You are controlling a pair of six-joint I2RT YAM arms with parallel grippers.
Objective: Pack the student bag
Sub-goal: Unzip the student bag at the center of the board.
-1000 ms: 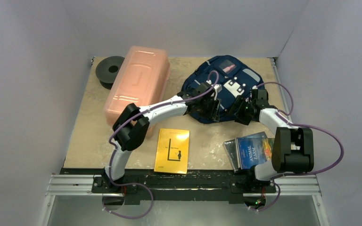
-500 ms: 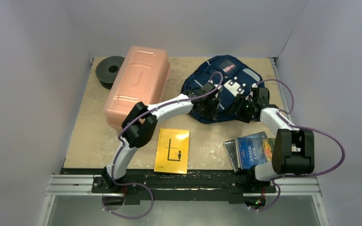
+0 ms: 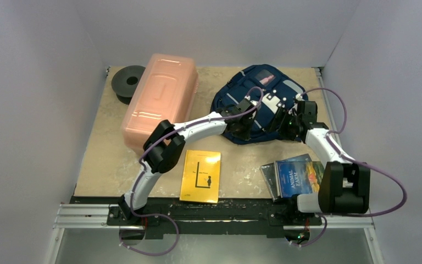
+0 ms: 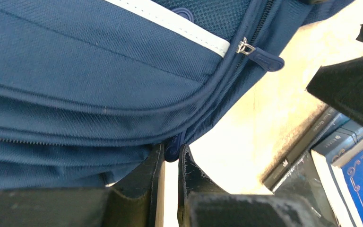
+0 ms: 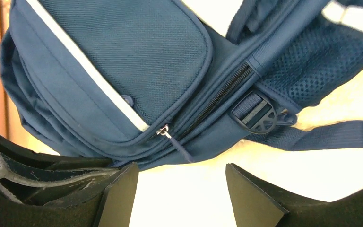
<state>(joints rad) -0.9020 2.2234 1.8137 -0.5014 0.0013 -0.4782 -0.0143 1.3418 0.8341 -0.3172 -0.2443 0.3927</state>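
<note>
The student bag [image 3: 258,88], navy blue with light grey stripes, lies at the back centre of the table. My left gripper [image 3: 245,127] is at its near edge. In the left wrist view the bag [image 4: 99,71] fills the upper left, and the left gripper [image 4: 171,152] is shut on a small navy zipper pull [image 4: 172,147] at the bag's lower seam. My right gripper [image 3: 282,122] stands open just right of it. In the right wrist view it [image 5: 182,172] has bare table between its fingers, below the bag [image 5: 123,56] and another zipper pull [image 5: 177,146].
A long pink box [image 3: 159,102] lies left of the bag, with a black spool [image 3: 127,82] behind it. A yellow book [image 3: 200,176] lies near the front centre. A stack of books with a blue cover [image 3: 294,176] lies at the front right.
My left gripper reached further to the bag's near edge and closed on the zipper pull. The right gripper shifted slightly back along the bag and stayed open.
</note>
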